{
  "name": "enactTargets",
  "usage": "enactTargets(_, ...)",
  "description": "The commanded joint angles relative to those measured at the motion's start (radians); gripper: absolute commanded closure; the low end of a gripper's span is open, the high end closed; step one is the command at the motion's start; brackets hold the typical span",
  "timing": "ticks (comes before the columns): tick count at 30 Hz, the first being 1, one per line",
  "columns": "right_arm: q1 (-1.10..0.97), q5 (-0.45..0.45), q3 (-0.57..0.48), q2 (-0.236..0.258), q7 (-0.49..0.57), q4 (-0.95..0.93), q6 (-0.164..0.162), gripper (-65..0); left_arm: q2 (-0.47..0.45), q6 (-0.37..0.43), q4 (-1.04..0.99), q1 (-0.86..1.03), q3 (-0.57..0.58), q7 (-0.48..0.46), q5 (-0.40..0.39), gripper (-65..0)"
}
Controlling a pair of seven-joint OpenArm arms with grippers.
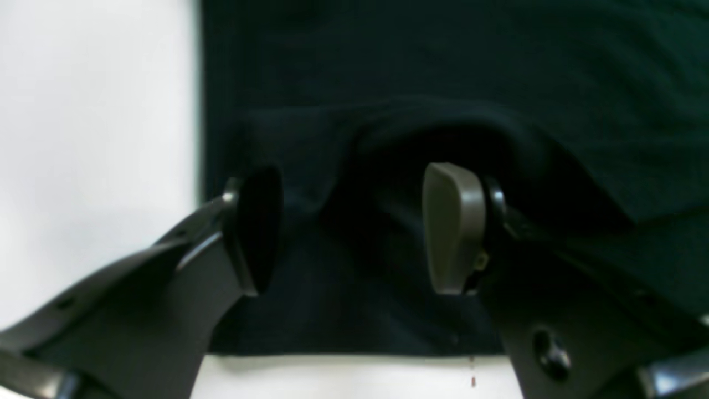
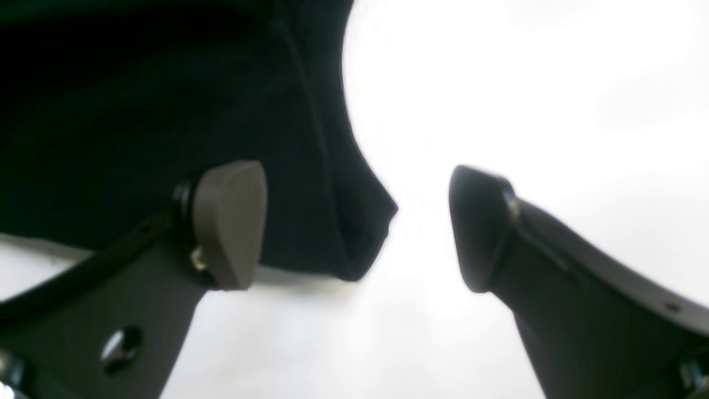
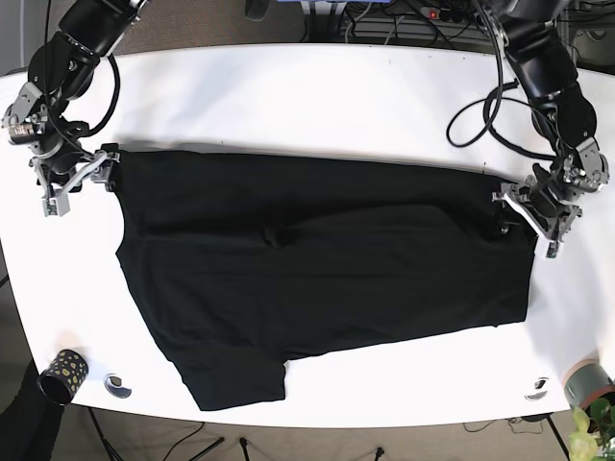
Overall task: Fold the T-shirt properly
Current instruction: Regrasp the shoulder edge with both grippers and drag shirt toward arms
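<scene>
Standing by the white table [image 3: 317, 86] and the overhead view is giving me the whole picture: a black T-shirt [image 3: 317, 279] is lying spread across the middle, folded over lengthwise, with one sleeve sticking out toward the near edge. The wrist cams aren't showing any of that, just close-ups.

The left gripper [image 1: 354, 227] is sitting with its jaws partly open over the shirt's edge. A raised hump of fabric is bunching up right between and just beyond the two pads, and one taupe, rounded, paddle-shaped pad [image 1: 451, 227] is catching the light while the other is staying in shadow. Can't tell if the pads are actually touching cloth. A thin loose thread [image 1: 472, 370] is dangling off the hem below the jaws, which only this cam is picking up.

The right gripper [image 2: 357, 227] is spread open, holding nothing. A pointed shirt corner is poking into the gap between its pads, nearer the taupe one, with a stitched seam running up it.

The fabric is looking soft, matte and lightly wrinkled. A small dotted cup [image 3: 61, 375] is sitting at the table's corner.
</scene>
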Motion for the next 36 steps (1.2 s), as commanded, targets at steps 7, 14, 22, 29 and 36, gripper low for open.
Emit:
enactTargets(7, 0.003, 0.027, -0.005, 0.019, 0.123, -0.160, 0.006, -49.0, -0.048, 0.005, 0.015, -0.004, 0.009, -0.141, -0.008, -37.2)
enactTargets(14, 0.008, 0.027, -0.007, 0.017, 0.155, -0.216, 0.006, -48.8, -0.095, 0.005, 0.000, 0.006, 0.013, -0.187, 0.001, -37.2)
enactTargets(22, 0.003, 0.032, -0.104, 0.011, 0.158, -0.211, 0.006, -37.9, -0.118, 0.005, -0.176, -0.036, 0.013, -0.190, 0.071, -37.2)
enactTargets(29, 0.005, 0.027, -0.105, -0.023, 0.158, -0.211, 0.006, -15.2, -0.129, 0.003, -0.269, -0.039, 0.013, -0.190, 0.072, -37.1)
enactTargets(36, 0.002, 0.027, -0.105, -0.029, 0.158, -0.211, 0.006, 0.0, -0.129, -0.003, -0.296, -0.036, 0.013, -0.185, 0.072, -5.4)
